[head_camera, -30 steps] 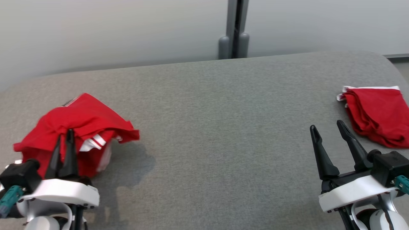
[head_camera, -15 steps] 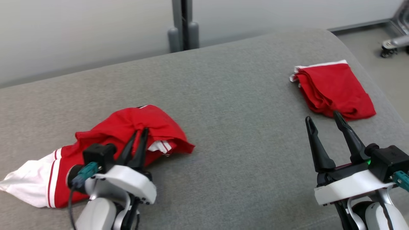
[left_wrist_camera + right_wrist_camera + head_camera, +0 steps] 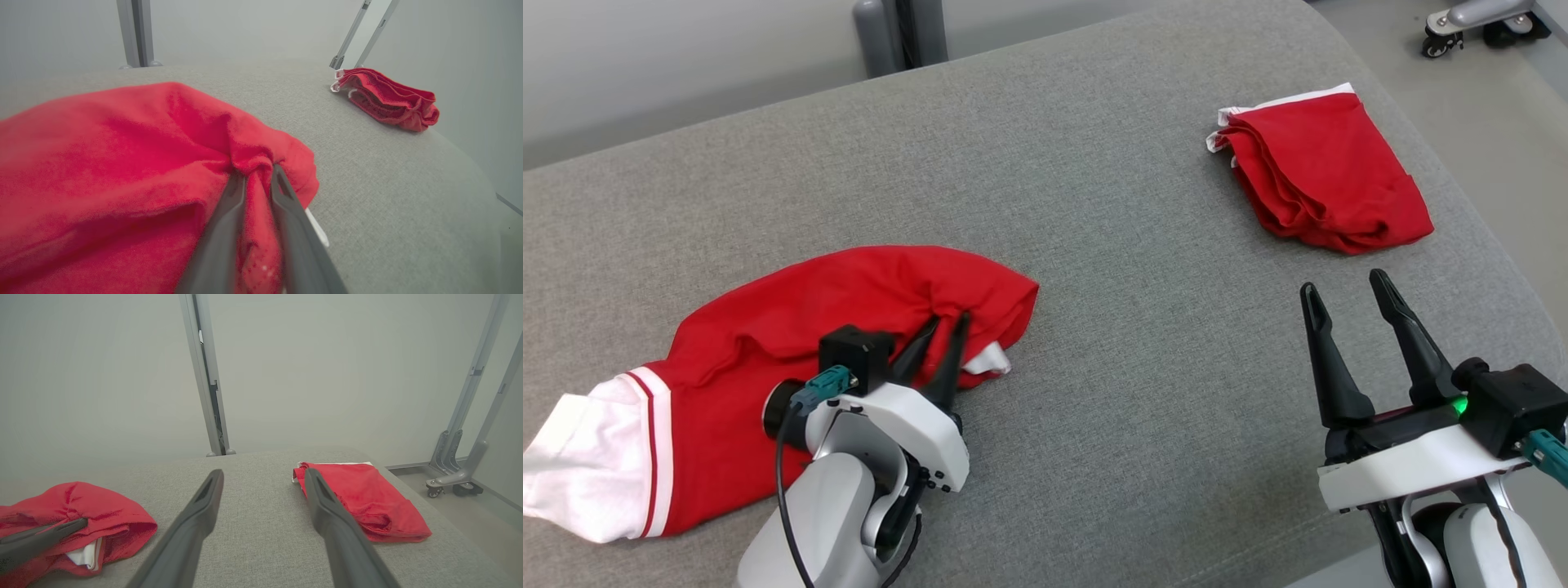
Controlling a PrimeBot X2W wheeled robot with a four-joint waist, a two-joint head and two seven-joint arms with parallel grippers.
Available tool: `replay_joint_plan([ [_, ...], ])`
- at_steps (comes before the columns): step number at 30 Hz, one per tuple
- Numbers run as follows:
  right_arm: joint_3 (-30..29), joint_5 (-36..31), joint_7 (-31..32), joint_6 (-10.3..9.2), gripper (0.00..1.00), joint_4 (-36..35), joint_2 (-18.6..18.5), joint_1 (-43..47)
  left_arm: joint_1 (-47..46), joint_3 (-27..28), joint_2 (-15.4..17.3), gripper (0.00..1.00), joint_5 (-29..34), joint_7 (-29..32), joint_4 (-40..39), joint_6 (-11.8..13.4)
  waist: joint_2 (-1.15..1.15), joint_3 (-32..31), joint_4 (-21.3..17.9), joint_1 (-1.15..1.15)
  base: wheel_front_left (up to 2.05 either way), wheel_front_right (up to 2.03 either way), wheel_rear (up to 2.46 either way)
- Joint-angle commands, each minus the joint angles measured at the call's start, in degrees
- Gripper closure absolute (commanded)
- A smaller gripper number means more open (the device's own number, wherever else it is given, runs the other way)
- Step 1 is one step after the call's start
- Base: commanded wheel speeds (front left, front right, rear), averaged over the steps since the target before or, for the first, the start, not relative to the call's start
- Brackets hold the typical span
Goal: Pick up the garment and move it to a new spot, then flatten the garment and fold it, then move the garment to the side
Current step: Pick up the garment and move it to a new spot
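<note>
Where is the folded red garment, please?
In the head view, the folded red garment lies far right on the grey surface, just beyond the open right hand.

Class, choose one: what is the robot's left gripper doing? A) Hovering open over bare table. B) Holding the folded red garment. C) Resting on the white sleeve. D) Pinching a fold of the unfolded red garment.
D: the left gripper is closed on a bunched fold of the unfolded red garment.

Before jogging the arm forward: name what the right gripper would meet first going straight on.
Probably the folded red garment, whose corner lies just past one fingertip of the open right gripper. Between the fingers is bare grey table; height is unclear, so it may pass over.
</note>
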Motion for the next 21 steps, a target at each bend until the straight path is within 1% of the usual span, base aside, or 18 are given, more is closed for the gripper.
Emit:
replay_joint_plan([
  [1,-0.3,0.3,-0.6,-0.02,0.0,0.4,0.0,-0.5,-1.4,-0.5,0.1,0.0,0.2,-1.1,0.7,-0.7,0.0,-0.1,0.0,0.0,0.0,0.0,0.0],
  [3,-0.7,0.1,-0.8,-0.02,0.0,0.8,0.0,-0.4,-1.1,-1.0,-0.2,0.0,-0.2,-2.3,1.2,-1.4,0.0,-0.5,0.4,0.0,0.0,0.0,0.0],
  [6,-1.2,-0.2,-1.1,-0.02,0.0,1.2,0.1,-0.2,-0.3,-1.2,-0.2,0.0,0.0,-4.8,-0.1,-1.9,0.0,-1.4,1.3,0.0,0.0,0.0,0.0],
  [10,-1.6,-0.7,-0.8,-0.02,0.0,1.5,0.1,0.4,1.9,-0.7,1.0,0.0,0.4,-6.6,-3.8,-1.4,0.0,-2.8,3.2,0.0,0.0,0.0,0.0],
  [13,-2.0,-0.8,-0.5,-0.02,0.0,1.5,0.0,0.7,4.0,0.5,2.4,0.0,0.2,-7.3,-7.3,-0.4,0.0,-3.7,4.9,0.0,0.0,0.0,0.0],
  [17,-2.6,-1.2,-0.1,-0.02,0.0,1.3,0.0,1.7,6.9,3.4,5.1,0.0,-0.2,-7.7,-12.0,2.4,0.0,-4.8,7.6,0.0,0.0,0.0,0.0],
  [18,-2.7,-1.2,0.1,-0.02,0.0,1.2,0.1,1.8,7.6,4.2,5.7,0.0,-0.4,-7.8,-13.0,2.9,0.0,-5.1,8.3,0.0,0.0,0.0,0.0],
  [19,-2.7,-1.2,0.1,-0.02,0.0,1.2,0.1,1.8,7.6,4.2,5.7,0.0,-0.4,-7.8,-13.0,2.9,0.0,-5.1,8.3,0.0,0.0,0.0,0.0],
  [21,-3.2,-1.4,0.5,-0.02,0.0,0.9,0.0,2.1,9.0,6.0,7.1,0.0,-0.8,-7.8,-14.9,4.1,0.0,-5.6,9.5,0.0,0.0,0.0,0.0],
])
